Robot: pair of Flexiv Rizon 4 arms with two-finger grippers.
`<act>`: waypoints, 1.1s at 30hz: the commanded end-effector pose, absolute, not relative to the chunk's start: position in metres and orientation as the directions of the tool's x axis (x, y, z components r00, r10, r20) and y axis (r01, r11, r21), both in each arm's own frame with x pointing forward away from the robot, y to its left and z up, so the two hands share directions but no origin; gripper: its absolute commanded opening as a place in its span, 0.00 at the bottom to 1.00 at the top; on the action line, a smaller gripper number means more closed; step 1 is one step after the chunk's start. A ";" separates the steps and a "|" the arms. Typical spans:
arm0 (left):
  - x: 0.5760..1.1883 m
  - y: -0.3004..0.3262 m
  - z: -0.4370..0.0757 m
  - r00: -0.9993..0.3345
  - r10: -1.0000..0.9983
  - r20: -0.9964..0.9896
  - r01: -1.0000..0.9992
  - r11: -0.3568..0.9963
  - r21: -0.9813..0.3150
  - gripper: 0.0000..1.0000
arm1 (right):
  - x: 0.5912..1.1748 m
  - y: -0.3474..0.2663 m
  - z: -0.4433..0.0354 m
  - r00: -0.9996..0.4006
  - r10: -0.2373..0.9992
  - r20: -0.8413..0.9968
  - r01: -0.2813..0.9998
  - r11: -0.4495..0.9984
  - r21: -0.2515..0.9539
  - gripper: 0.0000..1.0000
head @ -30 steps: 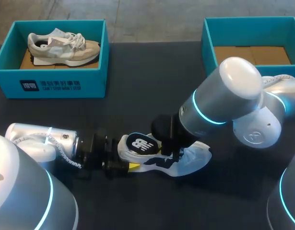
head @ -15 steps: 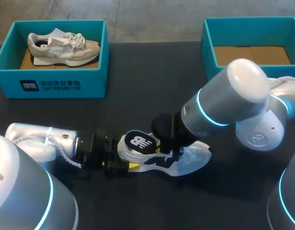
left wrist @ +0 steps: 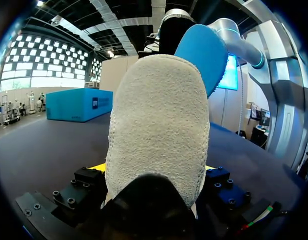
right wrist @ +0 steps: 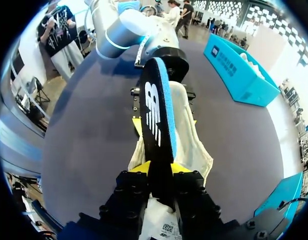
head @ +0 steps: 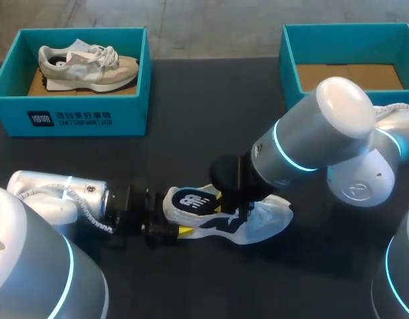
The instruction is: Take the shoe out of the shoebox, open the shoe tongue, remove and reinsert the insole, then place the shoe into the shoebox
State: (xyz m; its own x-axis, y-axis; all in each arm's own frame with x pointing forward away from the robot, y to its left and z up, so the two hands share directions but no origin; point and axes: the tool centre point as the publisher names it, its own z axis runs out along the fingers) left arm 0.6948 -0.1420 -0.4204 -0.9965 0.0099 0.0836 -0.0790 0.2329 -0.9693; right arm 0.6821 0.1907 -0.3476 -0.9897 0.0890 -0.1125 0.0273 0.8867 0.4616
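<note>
While left fingers [head: 185, 230] clamp the shoe [head: 265, 218], right fingers [right wrist: 137, 167] pinching the insole [right wrist: 156, 120] have tipped it lower.

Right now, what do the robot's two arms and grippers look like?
The left arm and right arm are smooth, rounded silver-white tubes with glowing cyan rings at the joints. A thin pale cable runs along the left arm's wrist section. Both turn black toward the left gripper and right gripper, whose blocky black bodies carry visible bolt heads and bright yellow fingertips.
</note>
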 end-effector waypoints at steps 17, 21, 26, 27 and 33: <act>0.697 -0.142 -0.421 -0.996 0.012 0.084 -0.079 0.234 -0.969 0.00 | 0.677 0.183 -0.317 -0.985 0.080 -0.155 0.003 0.896 0.445 0.38; 0.697 -0.142 -0.421 -0.996 0.012 0.084 -0.079 0.234 -0.969 0.00 | 0.678 0.181 -0.310 -0.985 0.064 -0.161 -0.015 0.894 0.448 0.41; 0.697 -0.142 -0.421 -0.996 0.012 0.084 -0.079 0.234 -0.969 0.00 | 0.682 0.182 -0.301 -0.989 0.024 -0.147 -0.046 0.890 0.454 0.43; 0.697 -0.142 -0.421 -0.996 0.012 0.084 -0.079 0.234 -0.969 0.00 | 0.683 0.183 -0.299 -0.990 0.012 -0.140 -0.054 0.887 0.459 0.43; 0.697 -0.142 -0.421 -0.996 0.012 0.084 -0.079 0.234 -0.969 0.00 | 0.691 0.186 -0.298 -0.997 -0.028 -0.078 -0.062 0.881 0.470 0.44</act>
